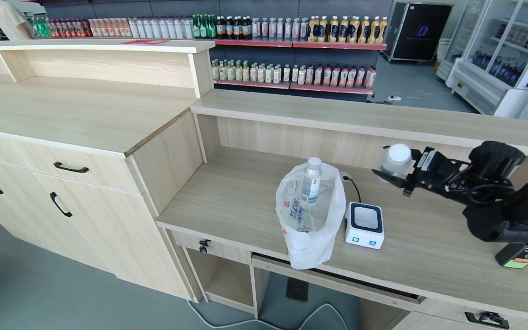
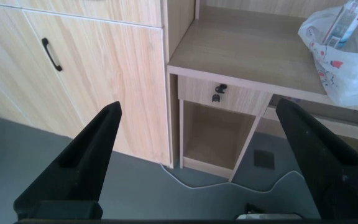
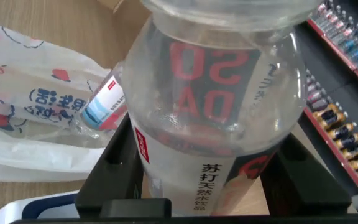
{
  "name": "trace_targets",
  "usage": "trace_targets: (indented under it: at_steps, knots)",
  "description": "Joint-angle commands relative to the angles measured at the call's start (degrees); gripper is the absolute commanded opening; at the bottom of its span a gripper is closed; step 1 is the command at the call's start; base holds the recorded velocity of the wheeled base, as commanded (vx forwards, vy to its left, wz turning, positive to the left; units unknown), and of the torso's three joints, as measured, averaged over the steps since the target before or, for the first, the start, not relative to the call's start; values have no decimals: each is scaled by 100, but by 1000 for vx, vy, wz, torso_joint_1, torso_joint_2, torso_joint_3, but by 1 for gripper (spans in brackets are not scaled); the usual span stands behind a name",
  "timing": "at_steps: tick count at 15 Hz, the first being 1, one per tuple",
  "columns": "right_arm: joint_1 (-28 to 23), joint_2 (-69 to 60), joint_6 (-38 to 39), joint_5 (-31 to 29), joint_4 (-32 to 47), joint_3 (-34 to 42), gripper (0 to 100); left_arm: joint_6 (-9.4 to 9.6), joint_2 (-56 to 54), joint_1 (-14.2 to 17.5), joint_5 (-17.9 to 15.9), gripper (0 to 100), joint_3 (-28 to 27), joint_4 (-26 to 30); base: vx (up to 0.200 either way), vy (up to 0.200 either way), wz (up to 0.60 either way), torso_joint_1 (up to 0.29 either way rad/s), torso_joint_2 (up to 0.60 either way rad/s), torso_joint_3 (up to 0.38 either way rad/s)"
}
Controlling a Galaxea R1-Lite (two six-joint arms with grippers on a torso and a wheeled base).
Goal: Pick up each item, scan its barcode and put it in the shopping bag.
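My right gripper (image 1: 391, 170) is shut on a clear soda-water bottle (image 1: 395, 159) with a white cap, held tilted above the counter, to the right of the scanner and behind it. In the right wrist view the bottle (image 3: 216, 112) sits between the black fingers (image 3: 114, 165). A white plastic shopping bag (image 1: 310, 220) stands open at the counter's front edge with another clear bottle (image 1: 311, 181) upright inside. The white barcode scanner (image 1: 365, 223) sits just right of the bag. My left gripper (image 2: 197, 155) hangs open and holds nothing, high in front of the desk, facing the cabinets.
The wooden counter (image 1: 429, 247) has a raised back ledge (image 1: 365, 117) close behind the held bottle. A taller cabinet with drawers (image 1: 71, 169) stands to the left. A cable (image 1: 355, 188) runs behind the scanner. Drink shelves line the far wall.
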Motion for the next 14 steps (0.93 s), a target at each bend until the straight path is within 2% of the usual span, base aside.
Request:
trace_targets:
  at_steps: [1,2,3,4,5,7,9,14]
  knots:
    - [-629,-1967,1129,-998,1507,601,0,0,-2,0,0,100,0,-1,0,0,0,0,0,0]
    - [-629,-1967,1129,-998,1507,601,0,0,-2,0,0,100,0,-1,0,0,0,0,0,0]
    - [-629,-2494,2016,-2307,2193,918,0,0,-2,0,0,100,0,-1,0,0,0,0,0,0]
    - [-603,-2591,2192,-2712,2333,1014,0,0,-2,0,0,100,0,-1,0,0,0,0,0,0]
    - [-427,-2846,2517,-3679,2694,1278,0,0,-2,0,0,100,0,-1,0,0,0,0,0,0]
    - [-207,-3144,2632,-4470,2755,1726,0,0,-2,0,0,100,0,-1,0,0,0,0,0,0]
    - [65,-3259,2623,-4663,2518,1963,0,0,-2,0,0,100,0,-1,0,0,0,0,0,0]
    - [654,-3215,2526,-4637,2043,2245,0,0,-2,0,0,100,0,-1,0,0,0,0,0,0]
